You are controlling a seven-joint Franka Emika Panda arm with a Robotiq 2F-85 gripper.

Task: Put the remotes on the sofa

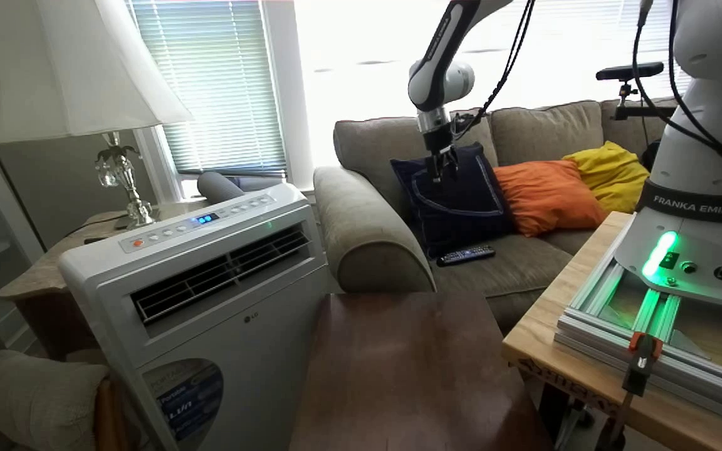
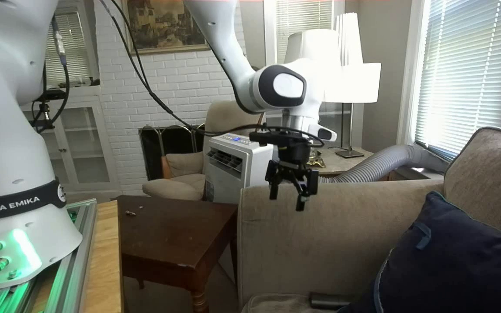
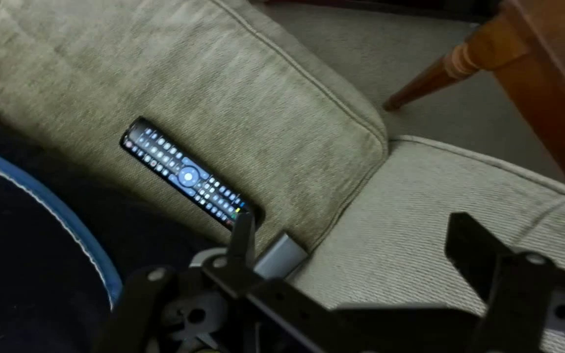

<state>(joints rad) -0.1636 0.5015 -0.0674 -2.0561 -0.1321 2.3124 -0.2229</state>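
Observation:
A black remote (image 1: 465, 255) with many buttons lies on the seat of the grey-beige sofa (image 1: 367, 219), beside the navy pillow. In the wrist view this remote (image 3: 184, 174) lies face up, left of my fingers. A slim grey bar (image 3: 282, 255) lies near the sofa's arm, partly hidden behind my left finger; it may be a second remote. In an exterior view a dark bar (image 2: 328, 301) shows on the seat; I cannot tell which it is. My gripper (image 3: 353, 235) is open and empty, above the sofa arm; it also shows in both exterior views (image 1: 442, 175) (image 2: 287, 202).
The navy pillow (image 1: 455, 194) leans in the sofa corner, with orange (image 1: 549, 194) and yellow (image 1: 612, 175) cushions beyond it. A brown wooden table (image 1: 411, 369) stands before the sofa arm. A white air-conditioner (image 1: 229, 326) and a lamp (image 1: 73, 69) stand beyond the arm.

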